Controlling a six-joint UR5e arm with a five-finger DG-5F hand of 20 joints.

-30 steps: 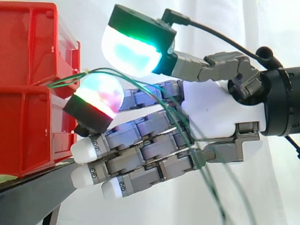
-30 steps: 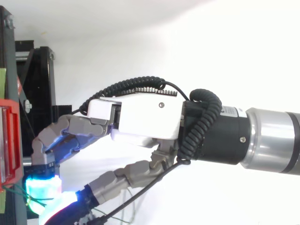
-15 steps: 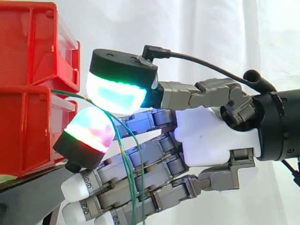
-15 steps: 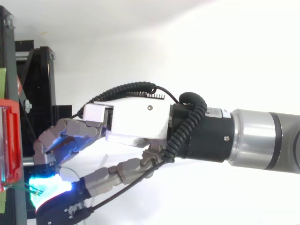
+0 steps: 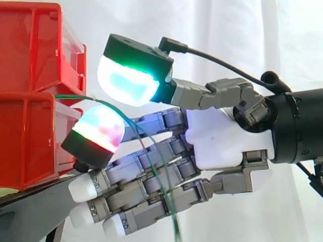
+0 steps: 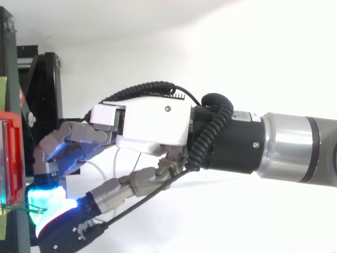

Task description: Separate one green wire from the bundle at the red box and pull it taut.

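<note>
Trailing from red bin (image 5: 30,141): green wire (image 5: 75,97).

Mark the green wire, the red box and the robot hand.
green wire (image 5: 75,97), side view, on the stretch where it leaves the box.
red box (image 5: 30,146), side view, on the lower bin's wall.
robot hand (image 5: 227,141), side view, on its white palm.

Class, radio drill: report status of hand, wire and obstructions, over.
Hand at red box, grip unconfirmed. Green wire leaves box, curves down across hand, not taut. Nothing blocking.
</note>
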